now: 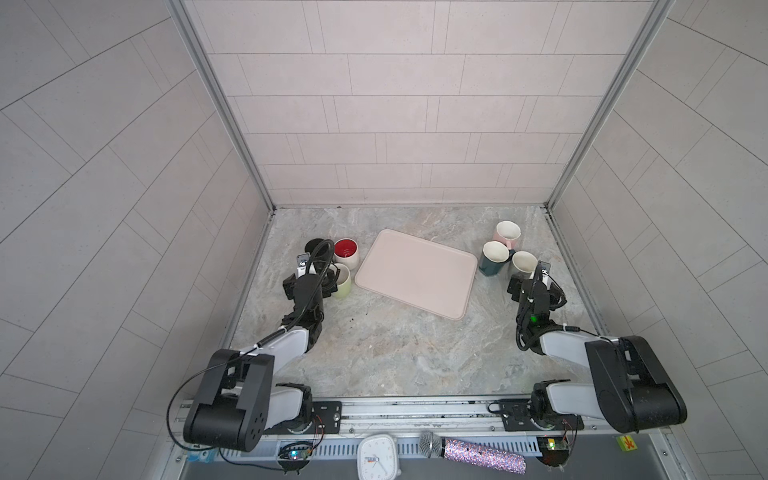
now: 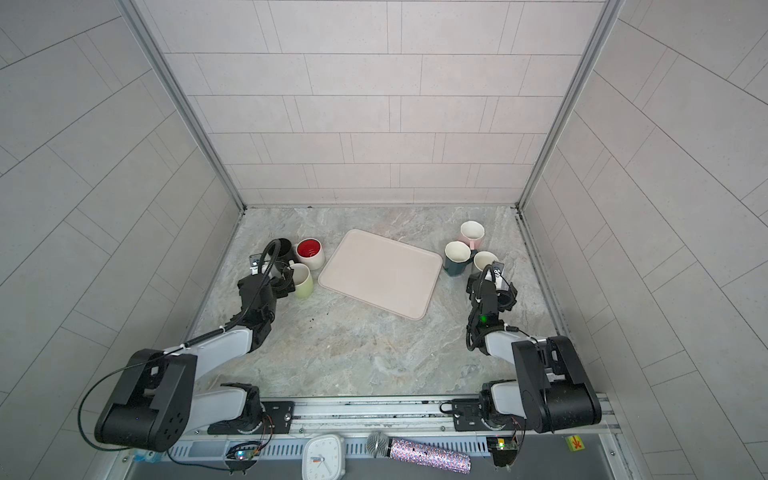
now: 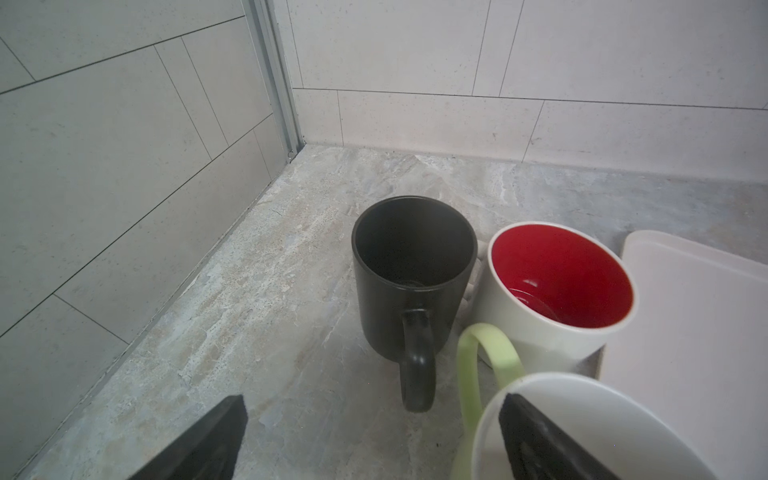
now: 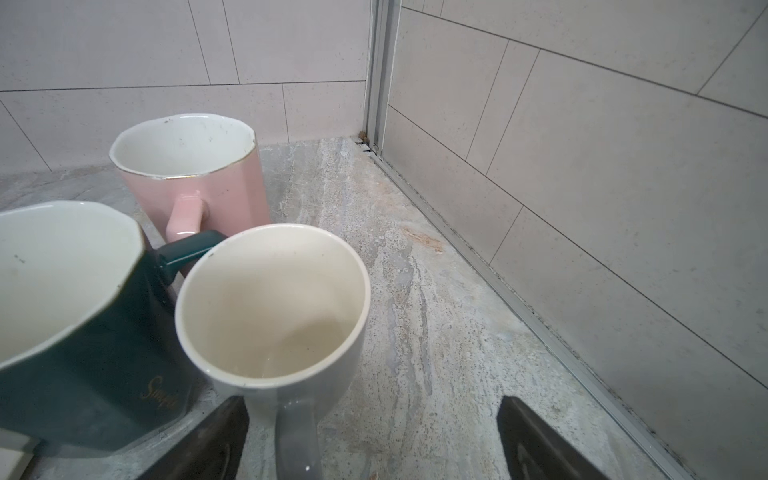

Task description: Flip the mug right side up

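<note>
Left wrist view: my left pincer hangs released, jaws wide. One finger is over the open mouth of the green mug, the other over bare counter. Whether it touches the rim I cannot tell. Straddling the wall like that, I judge, suits a rim grip or a let-go.

The green mug stands on the counter's left side, just beside the tray, long axis vertical, mouth up, handle toward the black mug. Beyond it, the black mug and the red-lined mug also stand mouth up, nearer the back wall.

Across the tray, my right pincer is likewise spread and empty, with the handle of the upright grey mug between its fingers. Behind that stand the teal mug and the pink mug. No mug shows its base, so the turning looks finished.
</note>
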`<state>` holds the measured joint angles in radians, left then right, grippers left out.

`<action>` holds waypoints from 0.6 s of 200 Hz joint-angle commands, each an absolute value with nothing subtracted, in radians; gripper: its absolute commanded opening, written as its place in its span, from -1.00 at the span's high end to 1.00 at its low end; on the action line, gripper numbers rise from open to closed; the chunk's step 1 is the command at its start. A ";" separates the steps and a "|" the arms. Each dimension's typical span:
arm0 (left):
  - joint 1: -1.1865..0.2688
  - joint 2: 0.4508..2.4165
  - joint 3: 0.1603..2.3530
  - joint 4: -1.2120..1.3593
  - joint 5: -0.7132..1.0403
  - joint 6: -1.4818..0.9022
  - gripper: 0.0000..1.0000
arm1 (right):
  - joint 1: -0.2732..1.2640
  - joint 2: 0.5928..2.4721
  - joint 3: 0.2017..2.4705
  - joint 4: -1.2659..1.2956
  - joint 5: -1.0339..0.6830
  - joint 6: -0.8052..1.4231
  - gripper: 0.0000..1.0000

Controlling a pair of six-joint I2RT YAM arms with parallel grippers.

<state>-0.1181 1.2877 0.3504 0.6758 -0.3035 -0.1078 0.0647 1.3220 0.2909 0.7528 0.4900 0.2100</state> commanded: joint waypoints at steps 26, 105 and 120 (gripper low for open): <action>-0.089 1.350 0.374 0.690 -0.252 -0.108 -1.00 | 0.051 1.349 0.324 0.773 0.507 0.190 -0.90; -0.085 1.368 0.371 0.727 -0.306 -0.084 -1.00 | 0.005 1.456 0.307 0.945 0.375 0.141 -0.93; -0.083 1.368 0.374 0.724 -0.306 -0.084 -1.00 | 0.028 1.488 0.305 0.995 0.334 0.095 -0.95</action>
<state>-0.0917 1.3518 0.3717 0.7368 -0.2852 -0.1104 -0.0017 1.4425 0.3023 0.8951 0.4164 0.1883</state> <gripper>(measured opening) 0.992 0.967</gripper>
